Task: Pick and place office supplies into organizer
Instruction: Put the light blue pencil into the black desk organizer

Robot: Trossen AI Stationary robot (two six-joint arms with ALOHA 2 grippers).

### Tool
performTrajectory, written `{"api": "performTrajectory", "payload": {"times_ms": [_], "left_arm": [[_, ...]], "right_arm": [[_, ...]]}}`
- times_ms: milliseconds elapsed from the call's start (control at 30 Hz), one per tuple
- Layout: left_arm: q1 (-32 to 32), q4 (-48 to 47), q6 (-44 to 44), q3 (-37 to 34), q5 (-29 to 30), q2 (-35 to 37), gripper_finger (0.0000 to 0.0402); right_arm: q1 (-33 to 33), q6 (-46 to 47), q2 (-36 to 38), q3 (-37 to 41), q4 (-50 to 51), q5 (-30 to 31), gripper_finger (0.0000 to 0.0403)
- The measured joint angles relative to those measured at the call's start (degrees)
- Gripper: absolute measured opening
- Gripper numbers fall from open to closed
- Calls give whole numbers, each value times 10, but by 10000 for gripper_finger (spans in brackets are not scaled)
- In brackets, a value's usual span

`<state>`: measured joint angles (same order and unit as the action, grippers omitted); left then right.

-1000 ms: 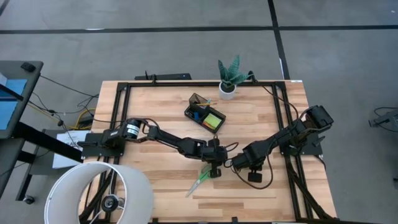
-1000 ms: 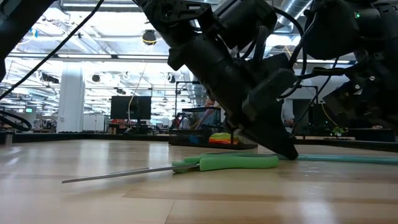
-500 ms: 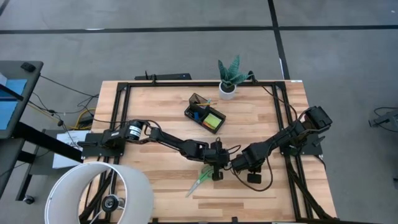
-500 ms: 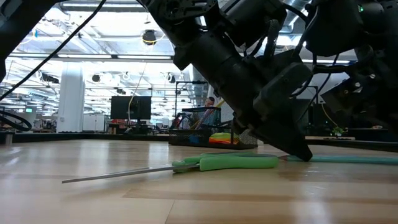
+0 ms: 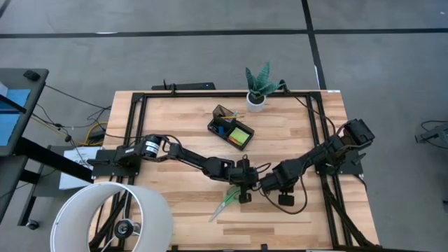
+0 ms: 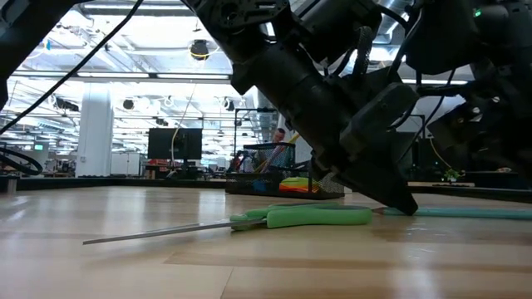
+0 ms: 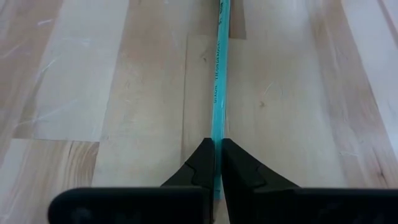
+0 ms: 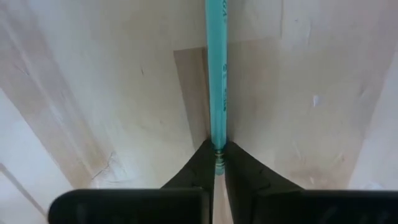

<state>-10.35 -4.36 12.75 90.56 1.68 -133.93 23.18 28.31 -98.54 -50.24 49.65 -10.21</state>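
A teal pen [image 6: 465, 213] lies on the wooden table, running toward the table's right. In the high view both arms cover it. My left gripper [image 7: 217, 163] [image 6: 403, 203] [image 5: 246, 183] slants down onto the pen's left end and is shut on it. My right gripper [image 8: 219, 167] [image 5: 274, 187] comes from the right and is shut on the pen's other end. Green-handled scissors [image 5: 227, 199] [image 6: 316, 217] lie flat just nearer the near edge, untouched. The black organizer [image 5: 231, 129] stands farther back and holds the lime-green pad [image 5: 240, 136]. My left gripper pinches the teal pen near its left end [image 7: 217, 134] between the two fingers. It slants down from the table's left, fingers roughly along the pen. The pen lies on the table. My right gripper pinches the pen's other end [image 8: 219, 148] between its fingers, coming from the table's right, along the pen.
A potted green plant [image 5: 257, 87] stands at the far edge, right of the organizer. A black frame [image 5: 133, 133] runs around the tabletop. A white lamp shade [image 5: 115, 217] overhangs the near left corner. The scissors' blades [image 6: 158, 232] point toward the near left.
My left gripper has slid a little toward the table's right along the surface, and my right arm has drawn in toward the left, closer to it. Most of this happened in the first half second. The scissors have stayed where they were.
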Motion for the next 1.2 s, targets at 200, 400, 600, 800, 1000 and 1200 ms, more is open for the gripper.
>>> {"api": "performTrajectory", "payload": {"times_ms": [200, 400, 600, 800, 1000, 1200], "left_arm": [[0, 22, 15, -1, 5, 2, 0], [-2, 33, 19, 0, 17, 7, 4], [-3, 34, 19, -1, 28, 19, 4], [-2, 29, 19, -2, 33, 21, 2], [-2, 32, 20, -2, 25, 21, 1], [0, 32, 68, -1, 20, 23, 0]], "right_arm": [[-1, -16, 5, -1, 7, -32, 5], [-12, -18, 41, 1, 11, -58, 2], [-32, 0, 85, 1, 22, -61, 2], [-46, 1, 94, 0, 20, -53, 1], [-45, -13, 93, 0, 24, 0, 1], [-53, -13, 94, 0, 27, 13, 1]]}}
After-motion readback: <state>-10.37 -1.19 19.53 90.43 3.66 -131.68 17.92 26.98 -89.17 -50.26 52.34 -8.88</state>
